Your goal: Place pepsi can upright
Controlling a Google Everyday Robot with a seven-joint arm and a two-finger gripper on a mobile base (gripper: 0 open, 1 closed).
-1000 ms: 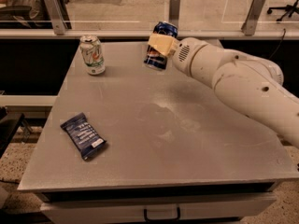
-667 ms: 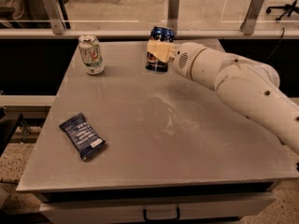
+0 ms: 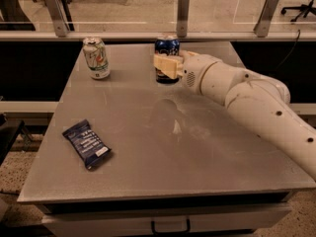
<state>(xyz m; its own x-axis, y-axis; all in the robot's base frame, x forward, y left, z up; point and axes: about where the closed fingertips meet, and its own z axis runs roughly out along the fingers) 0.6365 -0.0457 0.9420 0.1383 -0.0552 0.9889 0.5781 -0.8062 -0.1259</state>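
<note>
Pepsi can [image 3: 167,46] is held upright over the far middle of the table [image 3: 148,177], silver top facing up, and its base is still a little above the grey surface. The gripper [image 3: 165,65] is clenched on the pepsi can at about mid-height. One tan finger [image 3: 162,64] lies flat across the front of the can. The other finger is hidden behind the can.

The can sits at the very tip of the claw, on its left end as seen by the camera, with the wrist just beside it. The white arm [image 3: 247,95] reaches in from the lower right. It runs low over the tabletop and slopes slightly down toward the can, and its rounded wrist housing is level with the can's body.

A white and green can [image 3: 96,58] stands upright near the far left corner, well apart from the gripper. A dark blue snack wrapper [image 3: 87,143] lies flat near the front left. A glass barrier [image 3: 123,9] on metal posts runs behind the table.
</note>
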